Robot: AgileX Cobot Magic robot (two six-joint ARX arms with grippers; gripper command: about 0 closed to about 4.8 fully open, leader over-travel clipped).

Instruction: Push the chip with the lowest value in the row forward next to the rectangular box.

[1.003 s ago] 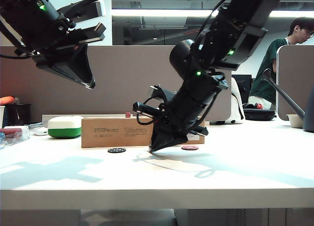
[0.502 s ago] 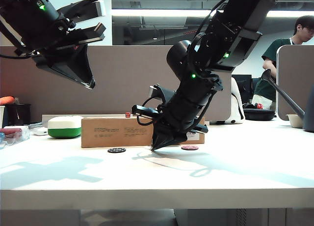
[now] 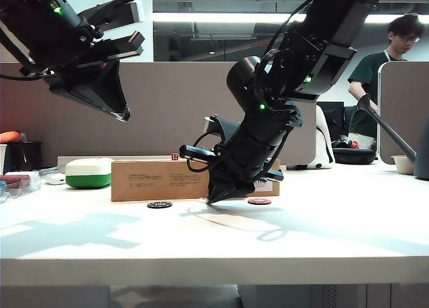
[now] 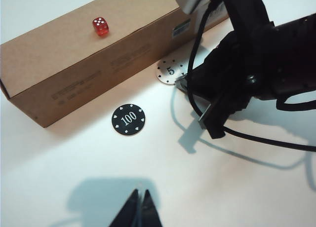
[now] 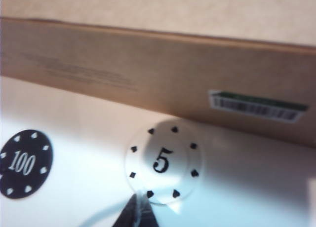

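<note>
The white chip, marked 5, lies flat on the table just in front of the long brown rectangular box, close to its barcode label. My right gripper is shut, its tips touching the chip's near edge. In the exterior view the right gripper stands tip-down on the table before the box and hides the chip. The left wrist view shows the chip beside the box. My left gripper hangs shut high above the table's left side, its tips holding nothing.
A black chip marked 100 lies left of the white one, a bit further from the box. A red chip lies to the right. A red die sits on the box. A white-and-green case stands left of the box.
The right arm has leaned slightly further toward the box, its tips staying low on the table. The left arm has not moved.
</note>
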